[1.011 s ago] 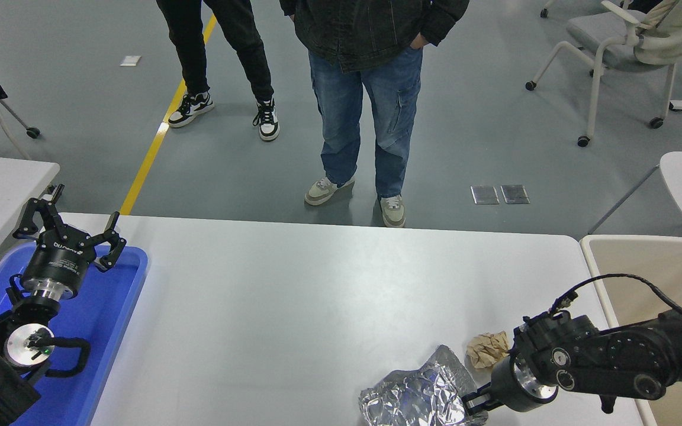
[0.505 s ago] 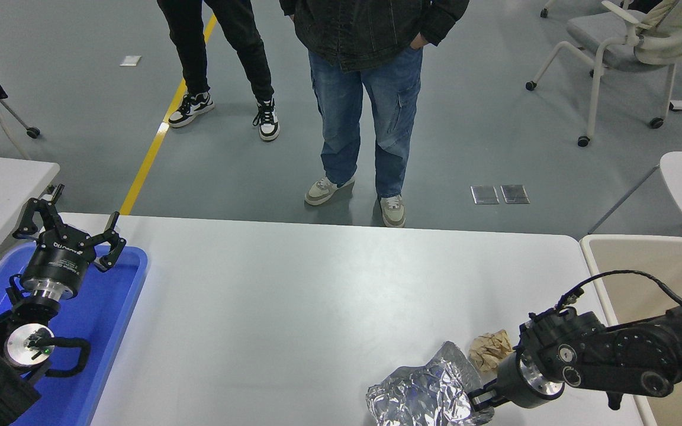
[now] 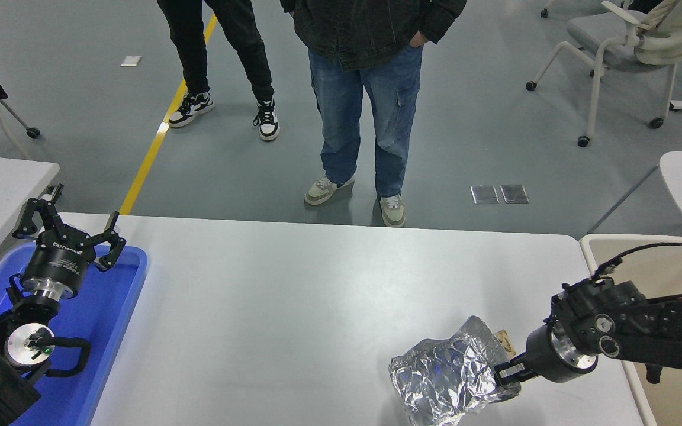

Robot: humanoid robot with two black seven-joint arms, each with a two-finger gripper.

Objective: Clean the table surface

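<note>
Head view shows us two people standing at twelve o'clock beyond the counter. At four o'clock our right gripper pinches crumpled foil, hiding brown paper. Left gripper gapes over a blue tray.

I'm looking at a robot lab / test hall, grey painted floor w/ yellow lane line, metal floor plates, office chairs on castors, several white tables, two ppl standing watching, blue tray under parked arm
</note>
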